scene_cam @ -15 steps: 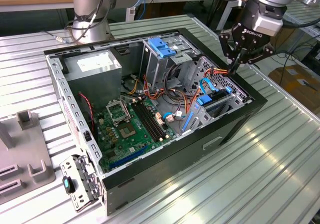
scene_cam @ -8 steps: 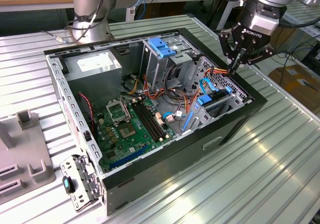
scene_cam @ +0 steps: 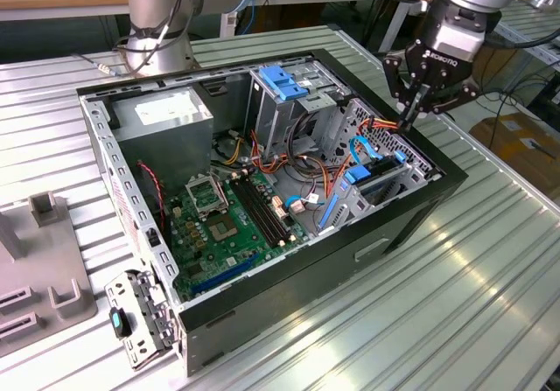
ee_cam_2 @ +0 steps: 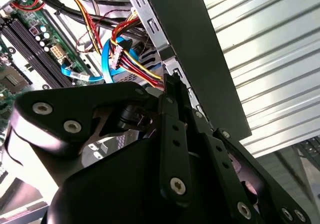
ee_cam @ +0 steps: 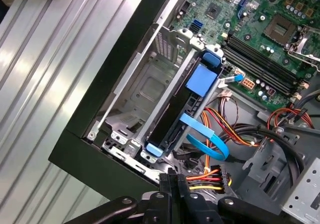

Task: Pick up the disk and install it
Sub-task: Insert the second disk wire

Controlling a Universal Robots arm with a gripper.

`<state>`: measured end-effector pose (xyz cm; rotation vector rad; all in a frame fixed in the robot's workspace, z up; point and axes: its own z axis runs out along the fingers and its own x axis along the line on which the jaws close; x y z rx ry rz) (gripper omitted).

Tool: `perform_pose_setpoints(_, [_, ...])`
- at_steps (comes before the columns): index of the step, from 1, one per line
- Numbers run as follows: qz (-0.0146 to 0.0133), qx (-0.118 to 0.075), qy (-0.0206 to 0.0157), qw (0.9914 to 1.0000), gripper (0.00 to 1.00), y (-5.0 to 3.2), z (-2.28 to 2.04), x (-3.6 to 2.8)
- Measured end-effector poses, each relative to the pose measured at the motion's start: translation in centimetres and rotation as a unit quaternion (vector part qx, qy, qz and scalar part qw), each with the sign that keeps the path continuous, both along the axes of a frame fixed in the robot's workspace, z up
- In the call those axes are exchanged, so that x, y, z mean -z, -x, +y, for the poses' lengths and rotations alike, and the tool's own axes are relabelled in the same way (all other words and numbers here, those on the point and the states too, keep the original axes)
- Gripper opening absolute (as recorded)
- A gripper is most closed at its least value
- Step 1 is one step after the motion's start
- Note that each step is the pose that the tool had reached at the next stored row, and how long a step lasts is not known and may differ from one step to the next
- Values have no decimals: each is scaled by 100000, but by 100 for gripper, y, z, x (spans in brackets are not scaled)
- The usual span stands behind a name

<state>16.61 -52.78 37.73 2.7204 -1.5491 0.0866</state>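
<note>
The workshop counter (scene_cam: 490, 321) was a bed of ribbed aluminium slats, with wooden benches and cables behind it. On it lay the open computer case (scene_cam: 385, 233), black-walled, the largest thing there. Inside it I could see the grey power supply box (scene_cam: 166, 115) in the far corner, the green motherboard (scene_cam: 227, 229) on the floor of the case, and a grey cage with a blue latch (scene_cam: 284, 80) on top.

At the corner of the case toward the exterior view's right stood the drive bay (ee_cam: 145, 88). The disk (ee_cam: 172, 114) sat edge-up in it, seemingly already slid into its slot, with a blue tab (ee_cam: 202, 79) on its upper edge and blue rail ends at both ends. A flat blue cable (ee_cam: 205, 134) looped just beside it, and a bundle of red, yellow and black wires (ee_cam: 212, 176) ran up to the arm's tip.

The end effector (scene_cam: 411, 111) hung just above the case wall at that corner, fingers drawn together to a point with the wire bundle between them. As I judged it, the disk looked placed or nearly so, and doing this step well meant pressing squarely on the drive's edge until the rails latched, while keeping the fingertips (ee_cam: 172, 184) closed on the wire bundle and clear of the blue cable.
</note>
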Motion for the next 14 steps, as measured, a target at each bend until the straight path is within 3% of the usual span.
perform_pose_setpoints(3, [-1,2759,-1,99962,16,0,0,12])
perform_pose_setpoints(9, [-4,6732,5,99773,16,0,-1,24])
perform_pose_setpoints(14, [2,6783,-3,99770,16,0,0,25])
